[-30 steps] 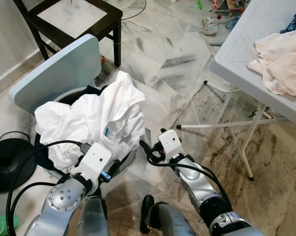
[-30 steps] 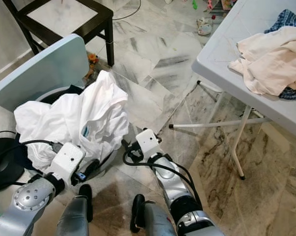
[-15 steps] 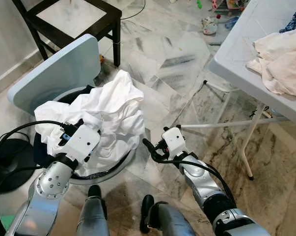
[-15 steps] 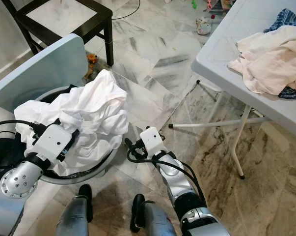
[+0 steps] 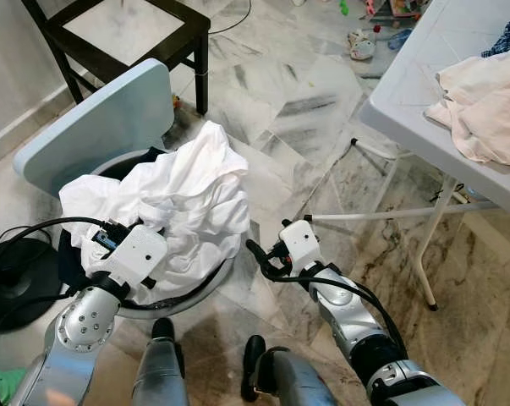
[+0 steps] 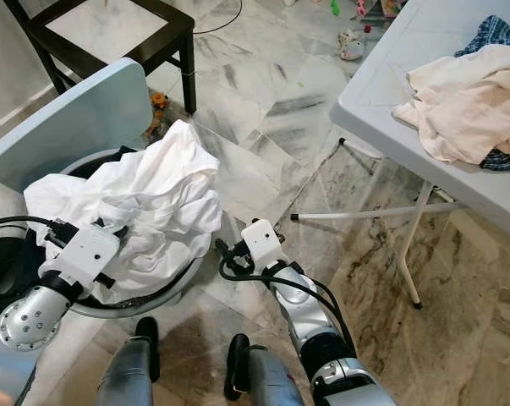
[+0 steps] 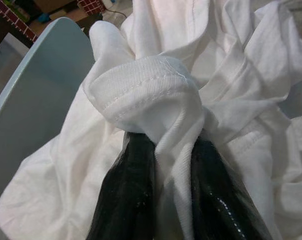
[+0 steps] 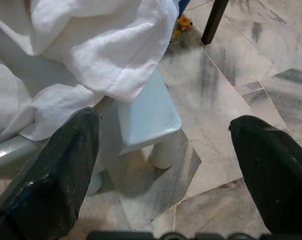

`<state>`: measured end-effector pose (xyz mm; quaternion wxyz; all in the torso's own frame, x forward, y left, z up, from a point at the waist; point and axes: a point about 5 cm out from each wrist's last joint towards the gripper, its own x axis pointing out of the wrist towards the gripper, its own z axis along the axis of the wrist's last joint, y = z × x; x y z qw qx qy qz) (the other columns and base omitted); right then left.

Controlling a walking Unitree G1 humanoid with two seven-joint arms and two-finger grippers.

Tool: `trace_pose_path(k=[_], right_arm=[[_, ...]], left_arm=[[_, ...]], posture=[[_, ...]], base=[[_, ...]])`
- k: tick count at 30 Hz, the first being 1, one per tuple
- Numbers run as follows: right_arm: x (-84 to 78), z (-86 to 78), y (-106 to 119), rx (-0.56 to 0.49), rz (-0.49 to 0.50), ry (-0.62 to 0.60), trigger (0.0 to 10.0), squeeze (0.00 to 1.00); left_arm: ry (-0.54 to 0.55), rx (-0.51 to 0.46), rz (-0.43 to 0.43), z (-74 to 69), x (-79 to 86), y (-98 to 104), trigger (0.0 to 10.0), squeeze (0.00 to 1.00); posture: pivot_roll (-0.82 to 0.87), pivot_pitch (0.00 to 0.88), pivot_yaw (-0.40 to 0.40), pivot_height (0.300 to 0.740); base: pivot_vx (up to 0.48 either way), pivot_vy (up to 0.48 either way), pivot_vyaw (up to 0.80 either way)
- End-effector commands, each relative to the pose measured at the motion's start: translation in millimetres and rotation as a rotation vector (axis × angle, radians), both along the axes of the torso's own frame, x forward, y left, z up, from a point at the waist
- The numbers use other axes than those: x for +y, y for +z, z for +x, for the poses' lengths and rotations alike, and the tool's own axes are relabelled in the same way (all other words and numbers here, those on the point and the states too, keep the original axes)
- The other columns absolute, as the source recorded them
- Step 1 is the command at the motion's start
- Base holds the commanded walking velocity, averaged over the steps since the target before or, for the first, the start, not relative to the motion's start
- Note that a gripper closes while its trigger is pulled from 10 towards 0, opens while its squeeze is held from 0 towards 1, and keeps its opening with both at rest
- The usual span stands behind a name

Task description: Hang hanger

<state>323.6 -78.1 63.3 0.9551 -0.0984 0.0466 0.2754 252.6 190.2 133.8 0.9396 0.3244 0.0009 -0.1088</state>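
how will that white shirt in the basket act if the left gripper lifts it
The white shirt probably hangs floppy: it lies crumpled in soft folds over the basket. It looks light, thin cotton. The left gripper is shut on a bunched fold, so it should hold, though loose parts may drag over the rim.

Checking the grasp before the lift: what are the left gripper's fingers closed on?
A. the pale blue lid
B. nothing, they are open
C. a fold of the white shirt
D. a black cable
C: in the left wrist view the left gripper pinches a bunched fold of the white shirt between its black fingers.
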Motion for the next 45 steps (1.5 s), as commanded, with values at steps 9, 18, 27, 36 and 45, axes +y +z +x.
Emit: trace_pose_path(k=[9,18,27,36,45], right_arm=[[-4.4,-8.2,-11.6,0.042,-0.001,0.0,10.0,0.0],[-10.7,-5.7,-8.2,0.044,0.035,-0.007,10.0,0.0],[-4.7,-6.9,-8.8,0.045,0.041,0.0,10.0,0.0],[-4.0,-4.9,-5.1,0.026,0.065,-0.021,10.0,0.0],[-10.8,6.2,19.3,-0.05,0.209,-0.111,10.0,0.0]], left_arm=[[-0.028,-0.094,0.002,-2.3,-1.8,-0.5,0.0,0.0],[-0.1,-0.269,0.067,-2.3,-5.0,23.3,0.0,0.0],[-0.138,-0.462,0.13,6.9,-3.1,66.5,0.0,0.0],[-0.071,-0.615,-0.046,9.9,-6.5,114.7,0.0,0.0],[-0.026,-0.546,-0.26,4.5,-16.3,102.3,0.0,0.0]], posture=[[0.3,0.353,-0.18,0.74],[0.3,0.355,-0.182,0.74],[0.31,0.349,-0.173,0.74],[0.32,0.339,-0.166,0.74],[0.33,0.317,-0.165,0.74]], base=[[0.0,0.0,0.0],[0.0,0.0,0.0],[0.0,0.0,0.0],[0.0,0.0,0.0],[0.0,0.0,0.0]])
